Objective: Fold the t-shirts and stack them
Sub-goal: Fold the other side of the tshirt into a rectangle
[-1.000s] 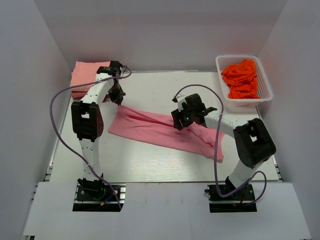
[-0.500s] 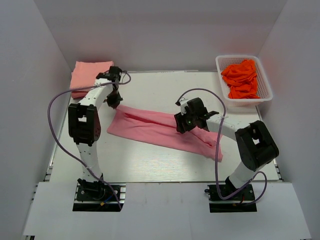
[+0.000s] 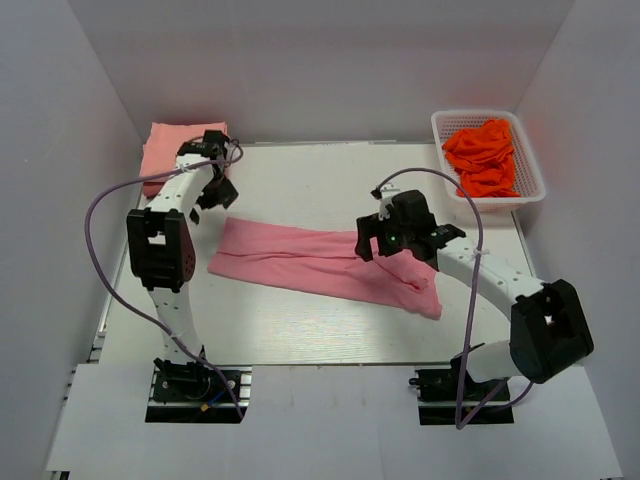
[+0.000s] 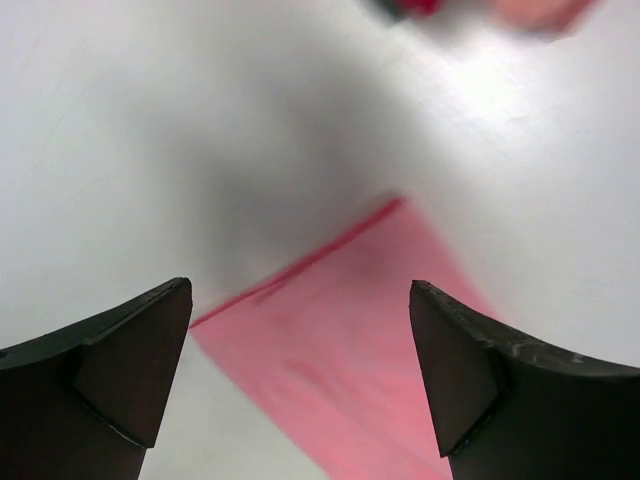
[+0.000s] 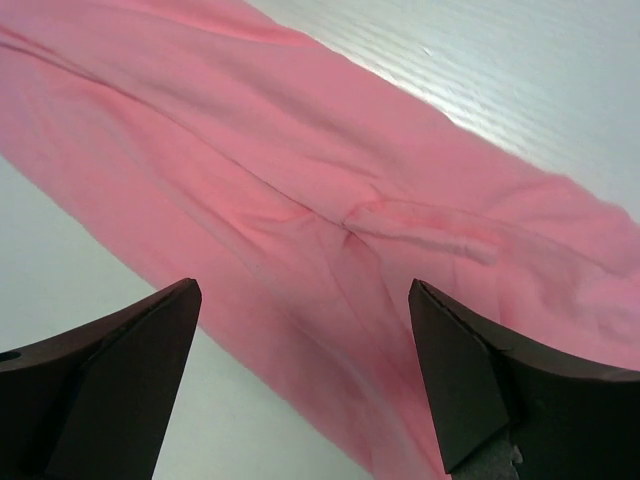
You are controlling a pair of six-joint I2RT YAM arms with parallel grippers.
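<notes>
White table [image 3: 300,335] holds the pink t-shirt [image 3: 290,260], which now lies flatter, a long strip across the middle. The left claw [image 3: 214,192] has let go and moved to the upper left, wide open and empty. The right claw [image 3: 378,244] hangs open over the strip. An end-to-end fold likely comes next. The folded stack [image 3: 165,150] waits upper left.

The white bench [image 3: 300,190] is carrying a rose-pink t-shirt [image 3: 300,258], lying as a long folded band slanting across its middle. Folded salmon-peach shirts [image 3: 165,145] are sitting at its far left corner, a white lattice basket [image 3: 490,207] at its far right.
</notes>
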